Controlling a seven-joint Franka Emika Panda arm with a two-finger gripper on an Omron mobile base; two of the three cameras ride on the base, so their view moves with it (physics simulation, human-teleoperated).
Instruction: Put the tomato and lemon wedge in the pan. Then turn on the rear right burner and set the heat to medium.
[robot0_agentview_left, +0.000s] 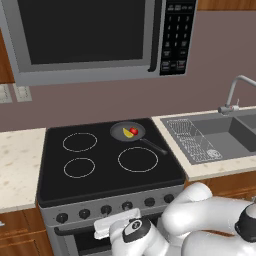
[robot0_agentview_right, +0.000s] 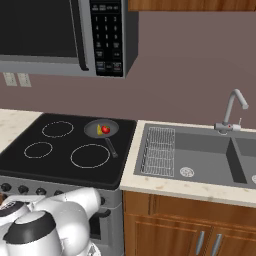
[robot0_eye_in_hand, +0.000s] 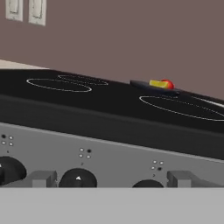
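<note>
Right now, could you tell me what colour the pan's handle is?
Black: the pan has a thin black handle, clearest in the left base view.

A mauve-brown wall (robot0_agentview_right: 190, 65) backs pale speckled counters (robot0_agentview_left: 17, 165) and wood cabinets (robot0_agentview_right: 190, 230) — a grey microwave (robot0_agentview_left: 85, 37) hangs above. A steel sink (robot0_agentview_right: 200, 155) with curved faucet (robot0_agentview_right: 232, 112) sits right — 2 outlets (robot0_eye_in_hand: 24, 9) left

Arm (robot0_agentview_left: 200, 225) folded low, white links bunched at the lower right of the left base view and the lower left of the right base view (robot0_agentview_right: 50, 220). Hand is down and forward, pointing roughly level. Gripper (robot0_agentview_left: 116, 223) visible in the left base view as a pale bar across the hand's front, jaws spread wide, nothing between them. Hand view looks near-horizontal.
</note>
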